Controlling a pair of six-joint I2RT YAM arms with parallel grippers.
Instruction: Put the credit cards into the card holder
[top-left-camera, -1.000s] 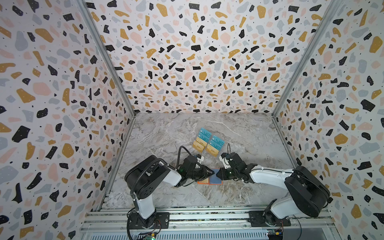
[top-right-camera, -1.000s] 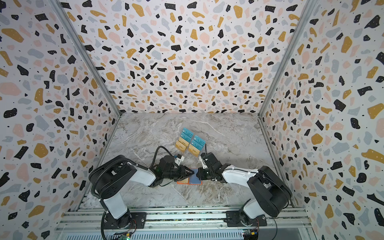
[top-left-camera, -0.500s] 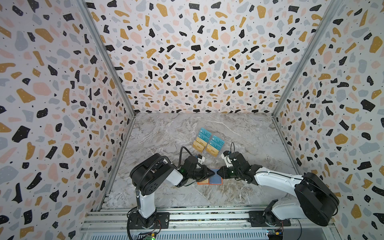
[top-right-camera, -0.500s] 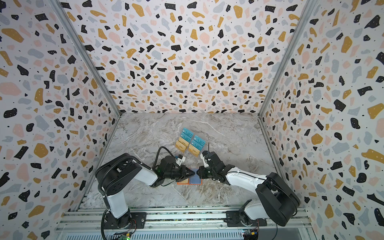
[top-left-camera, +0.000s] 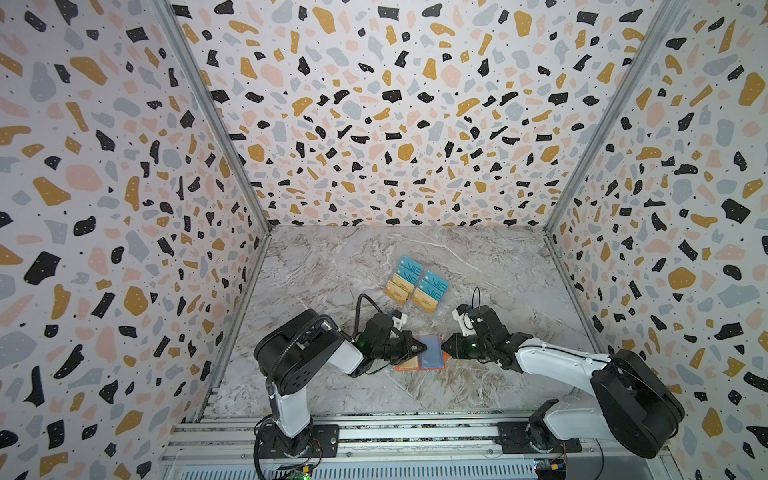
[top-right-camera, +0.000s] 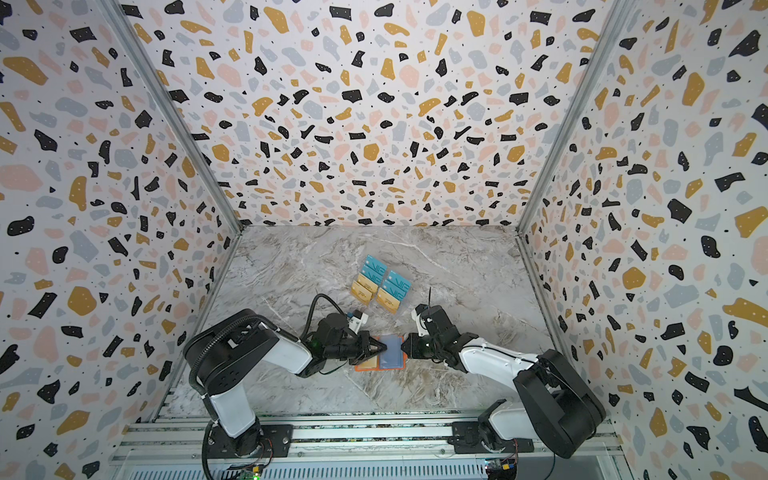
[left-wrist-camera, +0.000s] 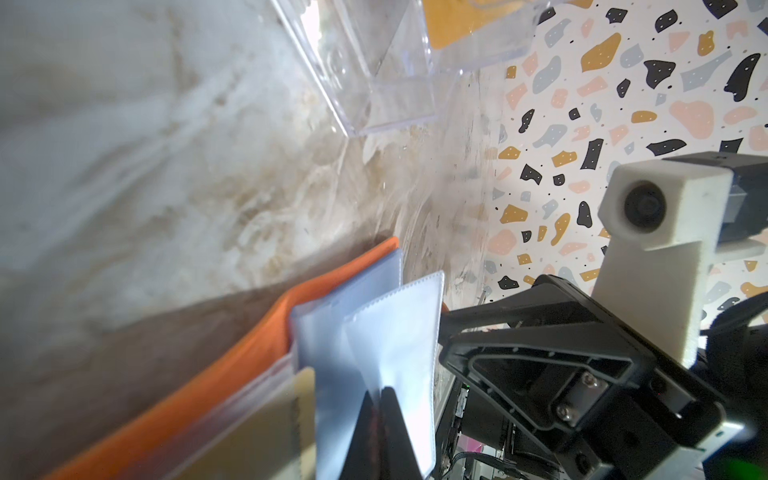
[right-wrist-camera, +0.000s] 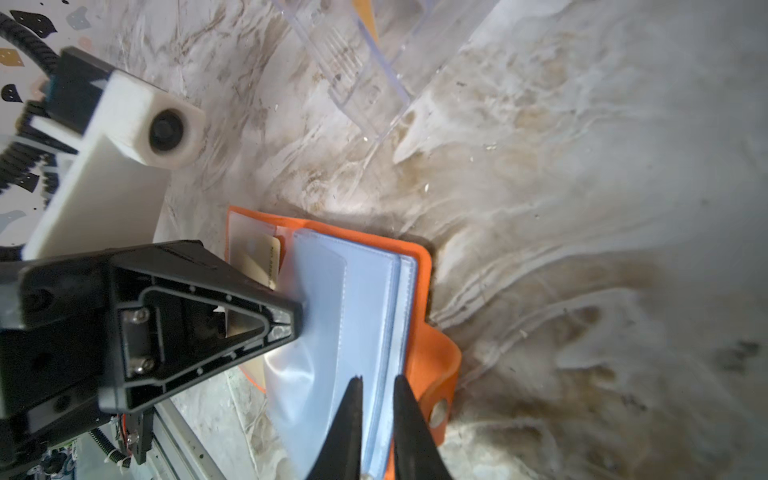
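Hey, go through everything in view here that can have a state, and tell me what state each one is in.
card holder: open, lying flat, snap undone.
clear sleeve: lifted off the stack, bowed.
gold card: tucked in a holder pocket.
credit cards: slotted in the acrylic stand, untouched.
left gripper: shut on the clear sleeve.
right gripper: jaws slightly apart at the sleeve stack; grip unclear.
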